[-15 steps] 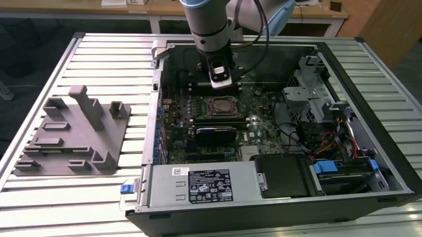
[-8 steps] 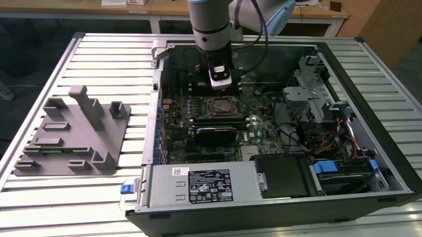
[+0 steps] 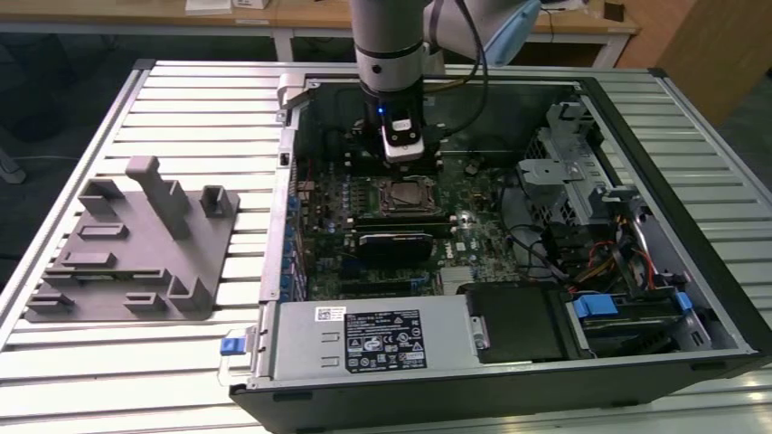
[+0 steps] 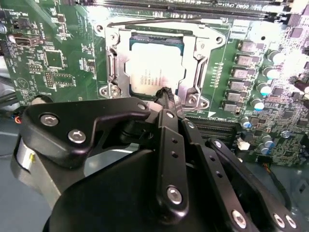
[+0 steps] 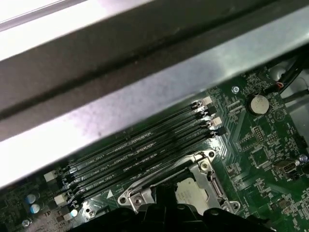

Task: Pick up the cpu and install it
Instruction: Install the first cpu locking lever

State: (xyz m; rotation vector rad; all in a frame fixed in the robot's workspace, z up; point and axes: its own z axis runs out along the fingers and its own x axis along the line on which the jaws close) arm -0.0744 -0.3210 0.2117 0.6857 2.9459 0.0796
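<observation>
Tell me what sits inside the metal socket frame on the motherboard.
Inside the socket frame lies the cpu, its silvery top facing up, also seen in the first wrist view. The gripper covers its near edge, so that edge's seating is hidden.

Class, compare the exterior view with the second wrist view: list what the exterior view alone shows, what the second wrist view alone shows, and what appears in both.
Exterior view alone: the whole open computer case on a slatted table, the grey plastic holder block, the power supply and the arm reaching down into the case.

Second wrist view alone: the black linkage of the gripper up close, and a row of capacitors.

Both: the cpu seated in the socket frame on the green motherboard.
</observation>
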